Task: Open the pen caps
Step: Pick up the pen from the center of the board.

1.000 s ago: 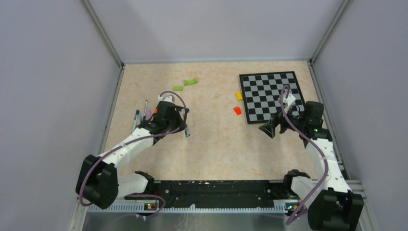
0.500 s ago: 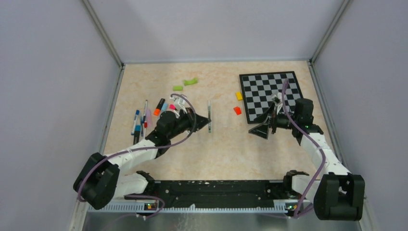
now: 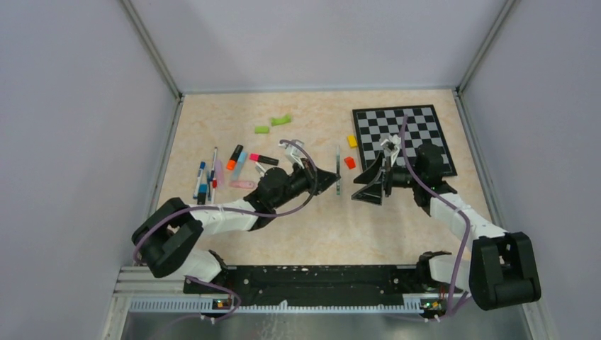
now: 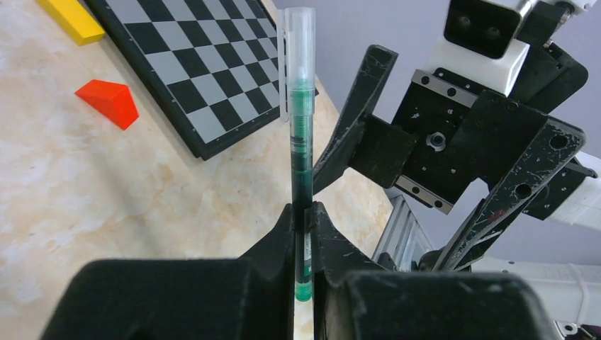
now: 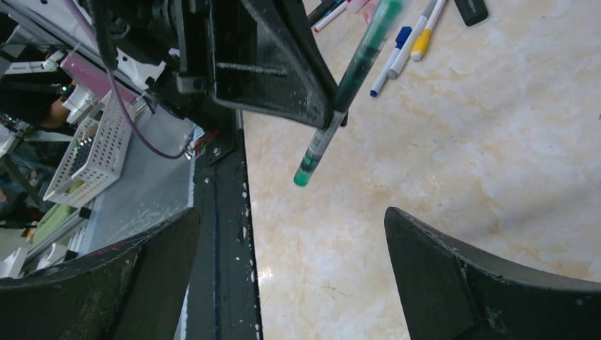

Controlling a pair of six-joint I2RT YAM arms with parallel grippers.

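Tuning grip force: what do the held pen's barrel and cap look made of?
The pen: barrel looks like clear glossy plastic, with green ink showing through. Its cap: colourless see-through plastic with a moulded clip, probably rigid.

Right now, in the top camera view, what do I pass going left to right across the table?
loose pens → left gripper → green pen clamped in it → right gripper, open

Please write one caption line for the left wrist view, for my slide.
The left gripper, jaws shut on a green pen with its clear cap on, facing the right gripper, jaws open.
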